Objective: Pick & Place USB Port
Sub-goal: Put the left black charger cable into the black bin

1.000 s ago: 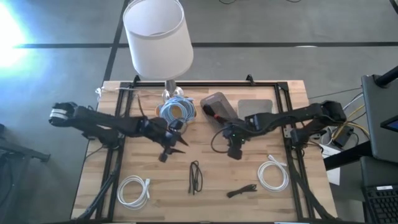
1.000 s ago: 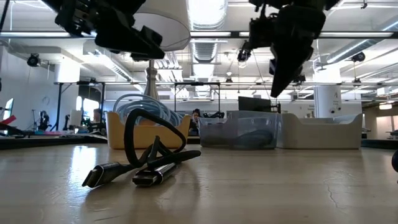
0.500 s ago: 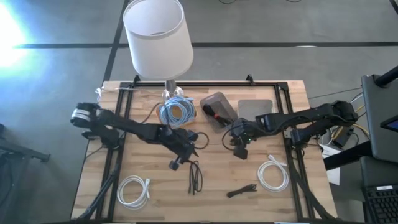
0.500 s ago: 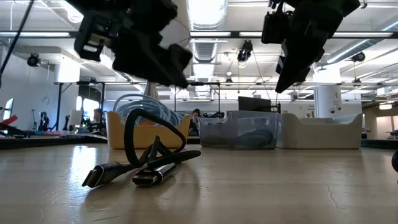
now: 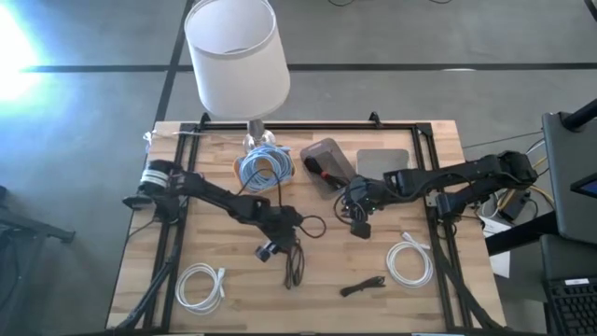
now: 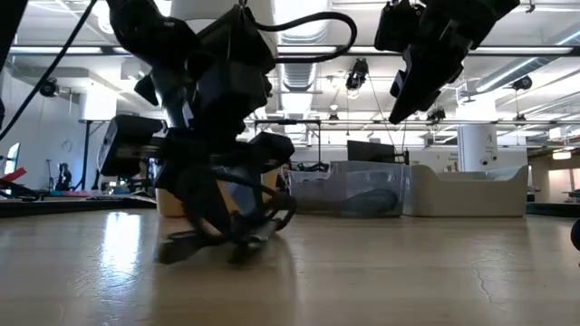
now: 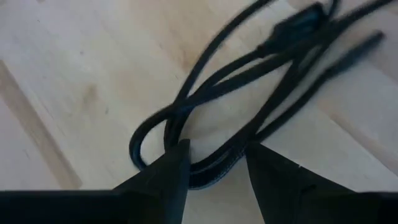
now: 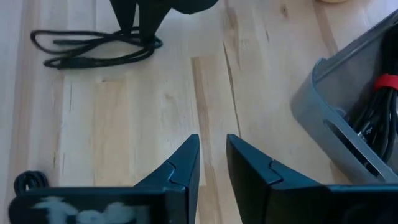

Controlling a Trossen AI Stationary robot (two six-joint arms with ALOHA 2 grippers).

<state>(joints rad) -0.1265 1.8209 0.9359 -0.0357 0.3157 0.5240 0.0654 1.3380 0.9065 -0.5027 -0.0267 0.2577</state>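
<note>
Fingers of your left gripper (image 7: 211,163) stand spread apart, straddling the looped end of the black USB cable (image 5: 295,264) — the cable lies flat on the surface (image 5: 233,303), a little in front of the middle, and the low view shows the gripper right down at it. Nothing is clasped between the fingers. Your right gripper (image 5: 358,227) hangs above the surface right of centre, near the grey bin (image 5: 326,161); its fingers sit a narrow gap apart with nothing in them.

Around you the light wooden surface carries a white cable coil (image 5: 200,286) near the front left corner, a second white coil (image 5: 409,262) at the front right, and a short black cable (image 5: 363,286) between them, well apart from the task cable. At the back stands a white lamp (image 5: 236,56) beside a yellow tub of blue cable (image 5: 264,168), with a flat grey tray (image 5: 382,160) next to the bin.

Beyond the surface — an open workshop hall with bright ceiling lights (image 6: 304,18), stands and monitors.
</note>
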